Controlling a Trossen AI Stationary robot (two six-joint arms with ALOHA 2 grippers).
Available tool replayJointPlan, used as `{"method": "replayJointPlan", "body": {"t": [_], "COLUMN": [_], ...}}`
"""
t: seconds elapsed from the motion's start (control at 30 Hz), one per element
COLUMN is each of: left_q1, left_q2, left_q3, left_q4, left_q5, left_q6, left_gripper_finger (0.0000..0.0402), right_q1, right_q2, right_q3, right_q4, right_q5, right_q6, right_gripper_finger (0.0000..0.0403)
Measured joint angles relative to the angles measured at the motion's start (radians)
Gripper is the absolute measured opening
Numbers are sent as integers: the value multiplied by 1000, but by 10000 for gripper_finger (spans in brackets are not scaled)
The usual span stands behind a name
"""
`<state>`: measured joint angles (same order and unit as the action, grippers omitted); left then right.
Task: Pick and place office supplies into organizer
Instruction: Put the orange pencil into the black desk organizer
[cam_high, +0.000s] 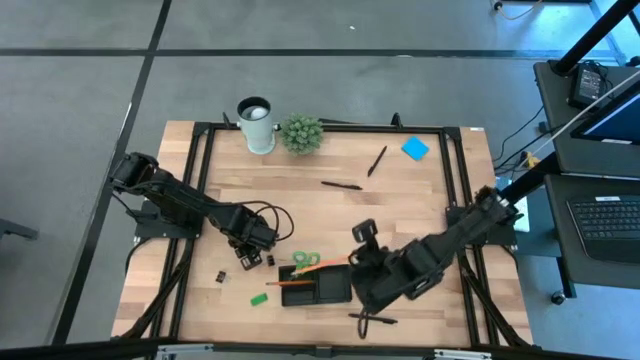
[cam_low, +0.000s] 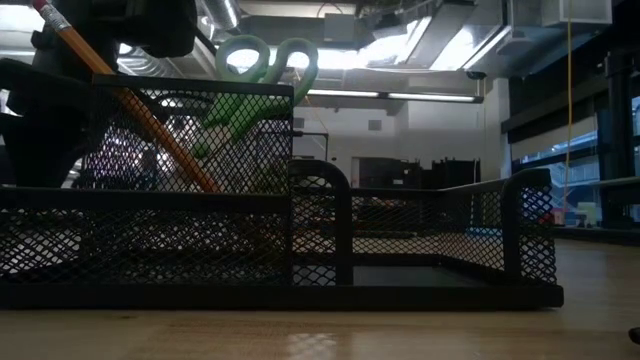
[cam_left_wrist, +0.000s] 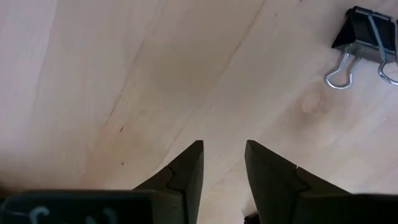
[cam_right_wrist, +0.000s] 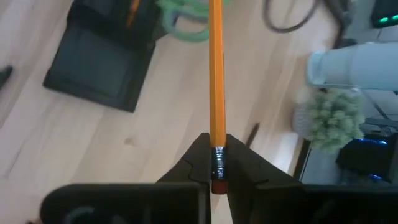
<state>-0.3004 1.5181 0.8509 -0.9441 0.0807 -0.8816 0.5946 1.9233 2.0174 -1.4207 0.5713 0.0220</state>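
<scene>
The black mesh organizer (cam_high: 330, 290) (cam_low: 400, 250) sits near the table's near edge. Green-handled scissors (cam_high: 305, 260) (cam_low: 265, 60) stand in its tall compartment, and an orange pencil (cam_low: 150, 125) leans there too. My right gripper (cam_high: 355, 263) (cam_right_wrist: 217, 140) is just right of the organizer, shut on another orange pencil (cam_high: 322, 267) that points toward the scissors. My left gripper (cam_high: 255, 255) (cam_left_wrist: 224, 152) hovers open over bare wood left of the organizer, with a black binder clip (cam_left_wrist: 367, 34) close by. A green eraser (cam_high: 258, 298) lies near the organizer's left end. My right gripper pinches the orange pencil at its eraser end, on the metal ferrule (cam_right_wrist: 217, 163), between the two fingers. The pencil runs along the fingers and straight out ahead of them. Its far end (cam_right_wrist: 215, 9) reaches the organizer's edge by the scissors' handles.
Two black pens (cam_high: 341, 185) (cam_high: 377, 160) and a blue sticky-note pad (cam_high: 415, 148) lie on the far half. A white cup (cam_high: 255, 125) and small plant (cam_high: 302, 133) stand at the far edge. Another pen (cam_high: 372, 320) and a second clip (cam_high: 222, 275) lie near the front.
</scene>
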Motion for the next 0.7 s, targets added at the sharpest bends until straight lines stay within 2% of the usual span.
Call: {"method": "replayJointPlan", "body": {"t": [0.37, 0.7], "left_q1": [0, 0], "left_q2": [0, 0], "left_q3": [-26, -42], "left_q4": [2, 2], "left_q5": [-1, -1], "left_q6": [4, 3], "left_gripper_finger": [113, 113], "right_q1": [0, 0], "right_q2": [89, 143], "right_q3": [0, 1], "right_q4": [-52, 6], "right_q5": [-5, 11], "right_q6": [17, -123], "right_gripper_finger": [25, 25]}}
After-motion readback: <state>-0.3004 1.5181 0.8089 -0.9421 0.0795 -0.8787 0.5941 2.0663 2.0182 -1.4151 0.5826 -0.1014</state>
